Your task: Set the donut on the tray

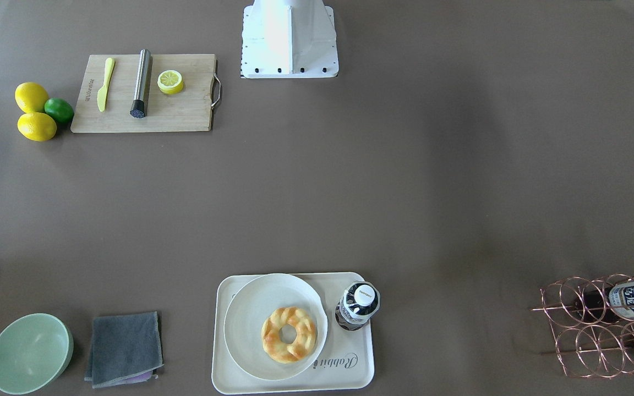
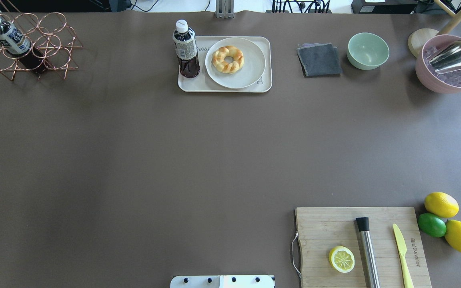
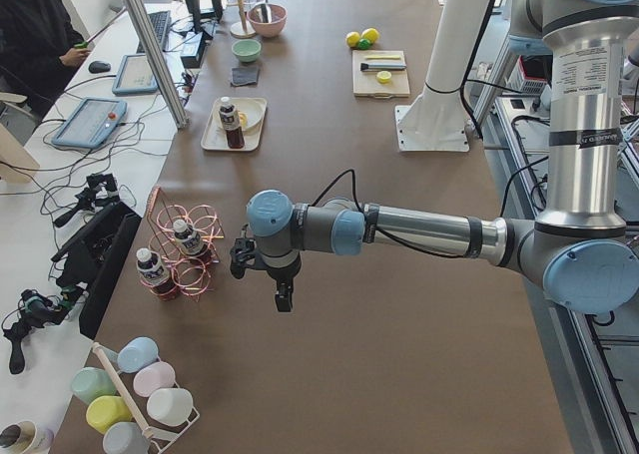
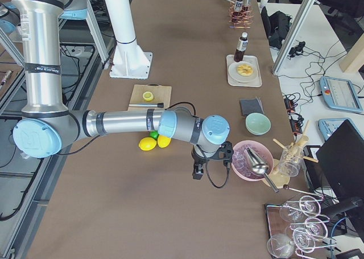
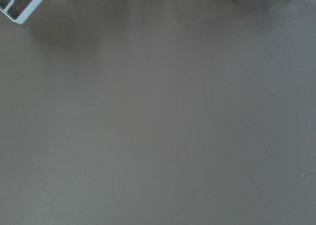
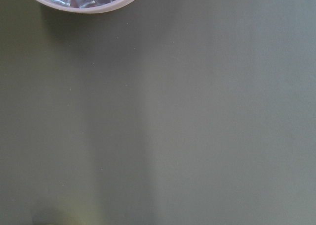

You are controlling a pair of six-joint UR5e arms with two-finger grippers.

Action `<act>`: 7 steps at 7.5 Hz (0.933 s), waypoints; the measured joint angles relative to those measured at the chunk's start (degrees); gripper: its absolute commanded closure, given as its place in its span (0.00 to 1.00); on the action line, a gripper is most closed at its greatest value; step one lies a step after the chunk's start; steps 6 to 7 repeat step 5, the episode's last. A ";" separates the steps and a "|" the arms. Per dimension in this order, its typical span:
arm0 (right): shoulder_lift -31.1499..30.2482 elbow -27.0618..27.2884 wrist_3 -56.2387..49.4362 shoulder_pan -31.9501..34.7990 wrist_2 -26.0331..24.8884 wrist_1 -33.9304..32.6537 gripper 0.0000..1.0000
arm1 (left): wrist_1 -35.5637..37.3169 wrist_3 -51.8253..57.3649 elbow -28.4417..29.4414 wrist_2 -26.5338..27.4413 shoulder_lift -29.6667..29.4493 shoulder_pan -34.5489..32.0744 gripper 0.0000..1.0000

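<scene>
The donut, a golden twisted ring, lies on a round off-white plate that rests on the cream tray at the table's far edge from the robot. It also shows in the overhead view on the plate and tray. A dark drink bottle stands on the tray beside the plate. My left gripper hangs over bare table near the copper rack. My right gripper hangs near the pink bowl. Both show only in side views, so I cannot tell whether they are open or shut.
A wooden cutting board carries a lemon half, a steel tool and a yellow knife. Lemons and a lime lie beside it. A grey cloth, a green bowl, a pink ice bowl and a copper bottle rack line the far edge.
</scene>
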 measured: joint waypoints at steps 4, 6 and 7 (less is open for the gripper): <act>0.48 0.00 0.46 -0.08 -0.03 0.29 0.00 | -0.01 0.06 0.25 -0.78 -0.26 0.00 0.02; 0.62 -0.14 0.51 -0.10 -0.03 0.88 0.00 | -0.01 0.06 0.32 -0.77 -0.43 0.05 0.02; 0.62 -0.14 0.51 -0.10 -0.03 0.88 0.00 | -0.01 0.06 0.32 -0.77 -0.43 0.05 0.02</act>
